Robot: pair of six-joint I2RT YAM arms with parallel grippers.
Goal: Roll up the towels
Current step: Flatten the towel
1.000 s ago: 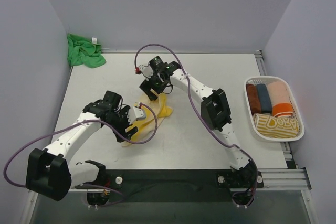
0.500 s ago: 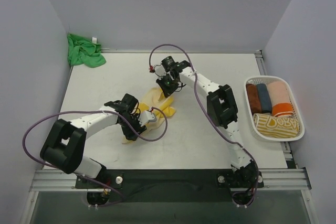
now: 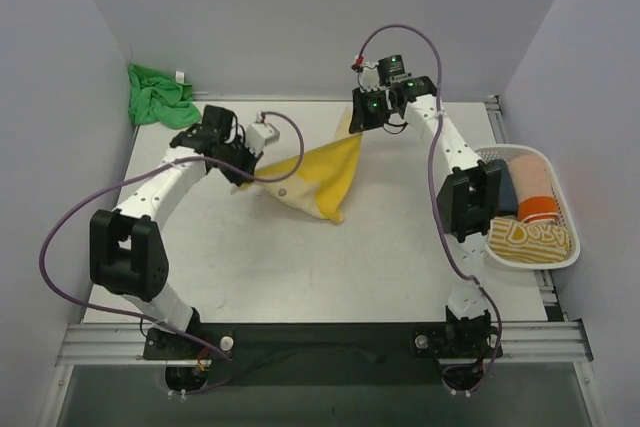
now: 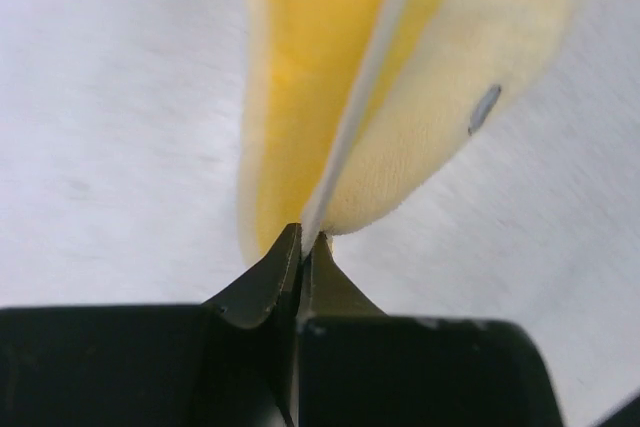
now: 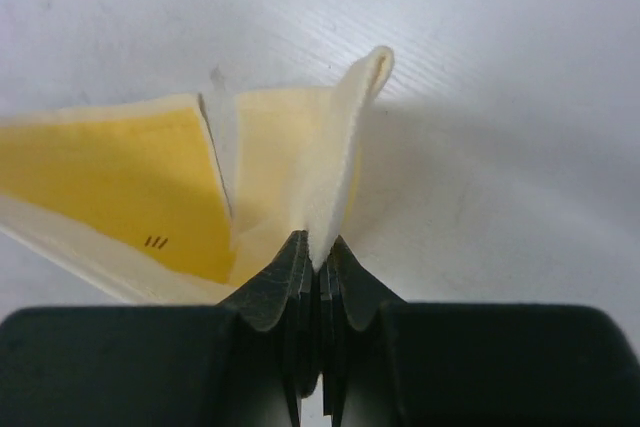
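Since a second ago, both arms have swung from the middle of the table (image 3: pixel 300 267) toward its far side, lifting the yellow towel (image 3: pixel 315 172) and spreading it between them.

I see the left arm reaching forward along the left part of the table, with the left gripper (image 3: pixel 248 177) at the towel's left corner. The right arm stretches toward the back wall, with the right gripper (image 3: pixel 358 129) at the towel's upper right corner.

Left wrist view: the fingertips (image 4: pixel 265 287) are pressed together, pinching a thin edge of yellow cloth. Right wrist view: the fingertips (image 5: pixel 270 292) likewise meet on a folded, cream-edged corner of the same towel.

The towel hangs between the two grips as a sloping sheet, its lowest corner pointing toward the near side. I cannot tell whether that corner touches the table.

The green towel (image 3: pixel 160 97) lies crumpled in the far left corner, well apart from both grippers.

At the right edge sits the white basket (image 3: pixel 520 263), holding rolled towels side by side: brown, dark blue, peach and orange, with a yellow patterned one at its near end. In the top view the right arm's elbow housing overlaps the basket's left rim.

Purple cables (image 3: pixel 90 222) loop from each arm.
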